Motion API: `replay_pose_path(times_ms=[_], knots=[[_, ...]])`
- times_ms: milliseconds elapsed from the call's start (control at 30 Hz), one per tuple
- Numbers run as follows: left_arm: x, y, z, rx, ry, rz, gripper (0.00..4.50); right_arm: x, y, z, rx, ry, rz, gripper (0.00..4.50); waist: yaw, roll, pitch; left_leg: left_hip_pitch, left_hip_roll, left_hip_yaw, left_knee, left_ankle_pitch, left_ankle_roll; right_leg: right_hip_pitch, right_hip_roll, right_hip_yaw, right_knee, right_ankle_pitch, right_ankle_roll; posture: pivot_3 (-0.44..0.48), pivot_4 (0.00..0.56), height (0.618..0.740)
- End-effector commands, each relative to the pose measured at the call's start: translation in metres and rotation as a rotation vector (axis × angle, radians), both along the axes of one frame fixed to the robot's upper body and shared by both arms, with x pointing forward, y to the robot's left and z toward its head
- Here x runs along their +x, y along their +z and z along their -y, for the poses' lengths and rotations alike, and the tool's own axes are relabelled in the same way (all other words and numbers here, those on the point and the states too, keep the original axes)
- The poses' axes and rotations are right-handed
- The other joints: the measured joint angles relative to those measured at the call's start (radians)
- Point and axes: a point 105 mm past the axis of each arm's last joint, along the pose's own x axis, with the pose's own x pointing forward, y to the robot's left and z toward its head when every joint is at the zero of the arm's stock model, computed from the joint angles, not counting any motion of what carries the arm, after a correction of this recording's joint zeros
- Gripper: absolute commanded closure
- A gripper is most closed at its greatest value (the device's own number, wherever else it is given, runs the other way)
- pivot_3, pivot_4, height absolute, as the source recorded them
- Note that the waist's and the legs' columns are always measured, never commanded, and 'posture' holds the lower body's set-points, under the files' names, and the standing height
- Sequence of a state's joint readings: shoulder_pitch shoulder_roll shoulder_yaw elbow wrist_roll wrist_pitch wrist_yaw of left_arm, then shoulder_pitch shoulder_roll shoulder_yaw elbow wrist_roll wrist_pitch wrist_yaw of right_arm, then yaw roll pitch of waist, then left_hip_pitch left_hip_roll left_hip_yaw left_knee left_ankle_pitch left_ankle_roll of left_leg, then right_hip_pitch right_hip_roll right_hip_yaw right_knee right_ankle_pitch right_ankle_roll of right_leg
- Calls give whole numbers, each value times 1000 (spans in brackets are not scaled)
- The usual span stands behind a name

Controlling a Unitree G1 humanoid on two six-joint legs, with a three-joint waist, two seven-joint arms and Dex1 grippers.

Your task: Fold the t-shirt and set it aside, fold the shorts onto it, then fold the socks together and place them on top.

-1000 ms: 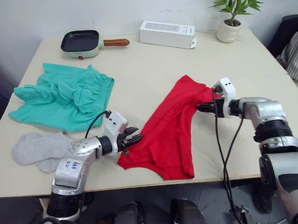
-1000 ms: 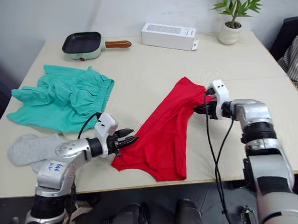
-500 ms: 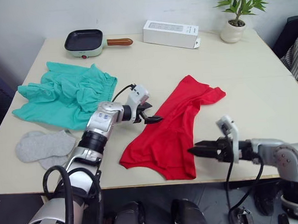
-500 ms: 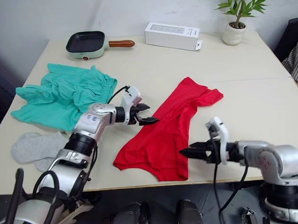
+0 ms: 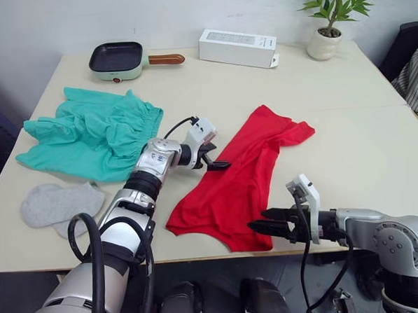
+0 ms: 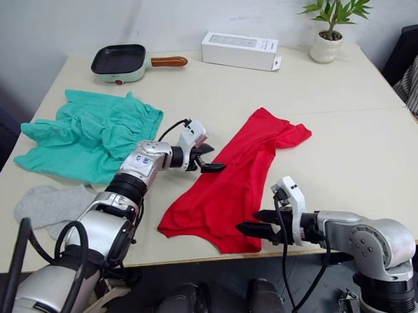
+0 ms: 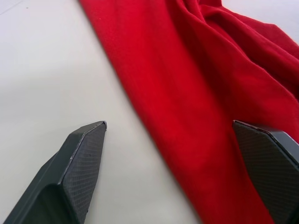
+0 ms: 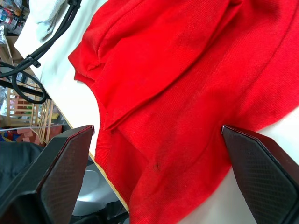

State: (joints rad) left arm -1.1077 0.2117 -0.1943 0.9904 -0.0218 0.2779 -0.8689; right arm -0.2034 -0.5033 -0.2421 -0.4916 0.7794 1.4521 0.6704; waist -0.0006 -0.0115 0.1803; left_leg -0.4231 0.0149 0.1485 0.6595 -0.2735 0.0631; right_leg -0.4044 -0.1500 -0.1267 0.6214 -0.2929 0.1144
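Note:
The red t-shirt (image 5: 240,180) lies crumpled and slanted on the table's middle, one sleeve toward the far right. My left gripper (image 5: 217,160) is open at the shirt's left edge; in the left wrist view one finger (image 7: 79,158) is over bare table and the other over red cloth (image 7: 187,84). My right gripper (image 5: 260,220) is open low over the shirt's near hem, its fingers (image 8: 60,172) spread wide around the fabric (image 8: 177,84). The teal shorts (image 5: 90,135) lie bunched at the left. The grey socks (image 5: 57,205) rest near the front left corner.
At the back of the table stand a black frying pan (image 5: 116,58), a white box (image 5: 235,46) and a potted plant (image 5: 323,31). Striped cloth (image 5: 415,75) shows beyond the right edge. The table's front edge (image 5: 200,254) is just under the shirt's hem.
My left gripper went from the shirt's near-left corner up to its left edge. My right gripper left the far sleeve and came down to the near hem.

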Motion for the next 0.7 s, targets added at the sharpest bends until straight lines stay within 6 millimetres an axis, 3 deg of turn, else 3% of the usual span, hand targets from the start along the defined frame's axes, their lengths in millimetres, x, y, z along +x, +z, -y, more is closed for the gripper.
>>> replay_pose_path(times_ms=[33,200,367,433,500,700], knots=[[-5,-2,8,26,-46,-12,0,3,-1,11,-4,-53,-13,55,0,0,0,0,0,0,0,0,0,0,0,0,0,0,0,0,150,740],[-9,-3,15,29,-68,-18,0,8,0,31,-37,-113,-11,55,6,0,0,0,-1,0,3,-1,3,1,0,0,0,0,0,0,150,740],[-14,-12,19,31,-82,-45,0,11,-13,14,-2,-97,-48,55,2,-2,-1,1,0,-1,3,-2,3,3,-1,0,-1,0,1,0,150,740],[-15,-13,21,26,-81,-51,529,10,-17,4,20,-74,-60,17,1,-2,-1,2,0,-1,3,-2,3,5,-1,-1,-1,0,1,0,150,740],[-15,-13,23,22,-80,-53,1177,8,-18,-7,41,-45,-72,434,-1,-2,-1,2,1,-2,3,-2,3,5,-1,-1,-1,0,1,0,150,740],[-14,-12,25,8,-67,-45,3113,9,-20,-15,61,-40,-69,2452,-2,-2,-1,2,2,-2,3,-4,1,5,-1,-1,-1,0,0,0,150,740]])
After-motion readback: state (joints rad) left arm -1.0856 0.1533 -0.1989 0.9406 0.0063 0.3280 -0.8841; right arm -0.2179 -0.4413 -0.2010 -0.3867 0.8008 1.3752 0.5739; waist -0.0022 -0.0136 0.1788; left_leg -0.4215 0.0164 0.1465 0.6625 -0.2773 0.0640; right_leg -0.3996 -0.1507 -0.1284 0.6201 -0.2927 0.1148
